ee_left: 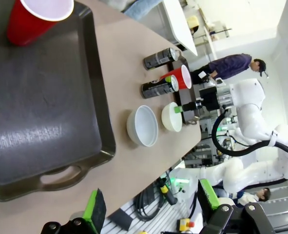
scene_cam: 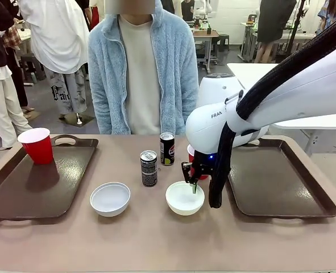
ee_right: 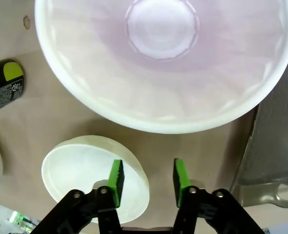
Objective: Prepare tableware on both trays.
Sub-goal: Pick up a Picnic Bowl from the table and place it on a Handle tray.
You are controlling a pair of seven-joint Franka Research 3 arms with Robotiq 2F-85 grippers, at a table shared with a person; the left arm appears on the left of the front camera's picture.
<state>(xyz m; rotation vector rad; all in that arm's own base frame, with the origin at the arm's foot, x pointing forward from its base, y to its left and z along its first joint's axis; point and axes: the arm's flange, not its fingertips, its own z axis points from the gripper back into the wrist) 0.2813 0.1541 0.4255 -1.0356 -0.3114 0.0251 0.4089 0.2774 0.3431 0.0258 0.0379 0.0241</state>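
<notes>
The right claw (ee_right: 147, 176) is spread apart astride the rim of one bowl (ee_right: 80, 168), one pad inside and one outside. A cup (ee_right: 161, 63) crowds it, and the bare right tray (scene_cam: 276, 182) lies just beside. The left claw (ee_left: 151, 204), also apart, hangs off the handle edge of the left tray (ee_left: 46, 122), which carries the second cup (scene_cam: 37, 145). Two cans (scene_cam: 149, 168) and the other bowl (scene_cam: 110, 198) sit between the trays on the tan table (scene_cam: 156, 239).

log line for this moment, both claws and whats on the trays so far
right claw: open, astride right bowl rim | left claw: open, hovering by left tray | red cup: on left tray
</notes>
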